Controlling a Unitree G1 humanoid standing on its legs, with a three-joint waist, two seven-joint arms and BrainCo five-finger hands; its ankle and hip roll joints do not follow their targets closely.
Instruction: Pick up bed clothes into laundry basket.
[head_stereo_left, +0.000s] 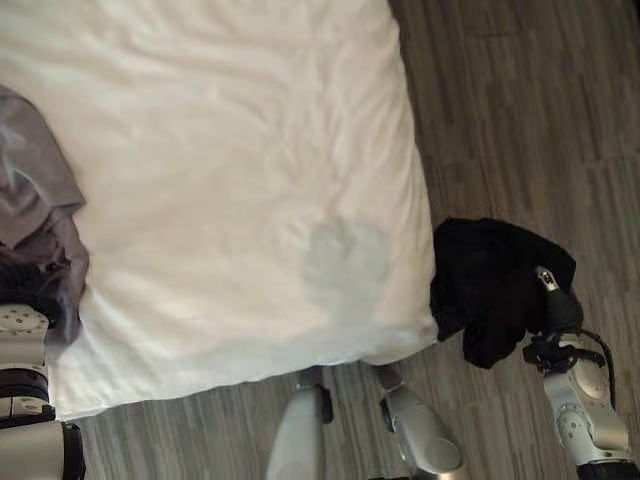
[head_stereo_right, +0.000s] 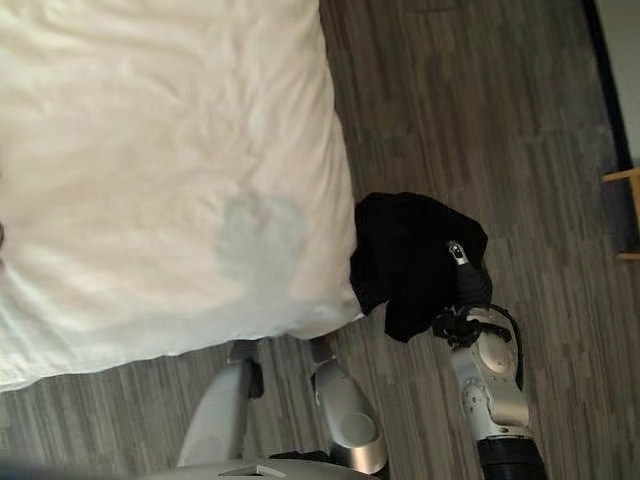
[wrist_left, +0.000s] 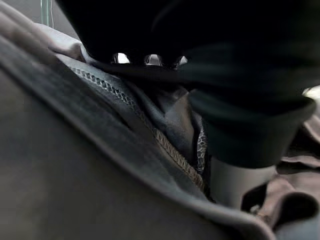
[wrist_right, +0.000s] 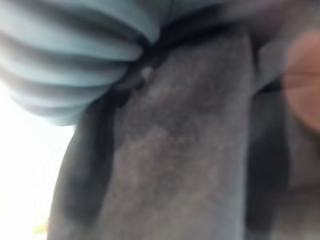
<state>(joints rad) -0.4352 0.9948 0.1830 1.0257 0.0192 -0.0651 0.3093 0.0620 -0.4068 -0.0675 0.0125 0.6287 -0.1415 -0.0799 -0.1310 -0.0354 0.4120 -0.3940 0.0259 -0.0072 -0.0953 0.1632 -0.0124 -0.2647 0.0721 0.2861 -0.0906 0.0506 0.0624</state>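
Observation:
A black garment hangs bunched just off the bed's near right corner, above the floor. My right hand is shut on it from the right, with the thumb lying across the top of the cloth. In the right wrist view the same dark cloth lies close against the hand's cover. A grey garment is piled at the left edge of the bed. My left hand is buried in that grey garment, whose stitched seam runs right past it.
The bed's white sheet is lightly wrinkled, with a faint grey patch near its front edge. Dark wood floor stretches to the right of the bed. A piece of wooden furniture shows at the far right.

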